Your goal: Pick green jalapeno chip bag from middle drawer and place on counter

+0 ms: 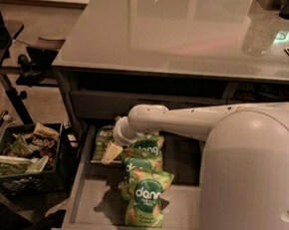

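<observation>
The green jalapeno chip bag (101,139) lies flat at the back left of the open middle drawer (91,202), dull yellowish-green, partly covered by my arm. My gripper (111,153) hangs from the white arm that reaches in from the right. It is low inside the drawer, at the bag's right edge and over its near end. The glossy grey counter (166,34) spreads above the drawer.
Three bright green "dang" bags (145,199) lie in a row down the drawer's middle, right of my gripper. A black crate (25,165) of snacks stands on the floor to the left. My white body (254,185) fills the right foreground.
</observation>
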{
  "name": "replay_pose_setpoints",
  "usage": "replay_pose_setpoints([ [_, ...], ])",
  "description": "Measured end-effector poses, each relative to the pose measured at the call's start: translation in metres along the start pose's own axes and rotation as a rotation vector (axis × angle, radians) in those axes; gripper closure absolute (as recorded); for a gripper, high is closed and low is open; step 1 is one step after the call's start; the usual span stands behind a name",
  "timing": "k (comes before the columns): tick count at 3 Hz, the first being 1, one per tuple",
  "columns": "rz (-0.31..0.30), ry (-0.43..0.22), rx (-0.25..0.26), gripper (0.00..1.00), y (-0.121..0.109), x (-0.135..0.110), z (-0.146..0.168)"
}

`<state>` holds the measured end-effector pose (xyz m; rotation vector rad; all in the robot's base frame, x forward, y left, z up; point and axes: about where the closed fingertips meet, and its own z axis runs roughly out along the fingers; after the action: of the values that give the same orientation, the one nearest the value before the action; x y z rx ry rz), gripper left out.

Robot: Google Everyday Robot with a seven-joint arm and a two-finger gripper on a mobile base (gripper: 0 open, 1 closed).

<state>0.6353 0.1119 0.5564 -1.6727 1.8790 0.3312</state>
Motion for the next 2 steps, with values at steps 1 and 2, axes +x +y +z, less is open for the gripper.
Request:
replay_pose_setpoints([
  [1, -0.035, 0.002, -0.024, 0.00, -0.0099, 0.0128, 0.0356],
  [2, -0.026, 0.015, -0.029, 0.00, -0.0085, 0.0166, 0.0451],
])
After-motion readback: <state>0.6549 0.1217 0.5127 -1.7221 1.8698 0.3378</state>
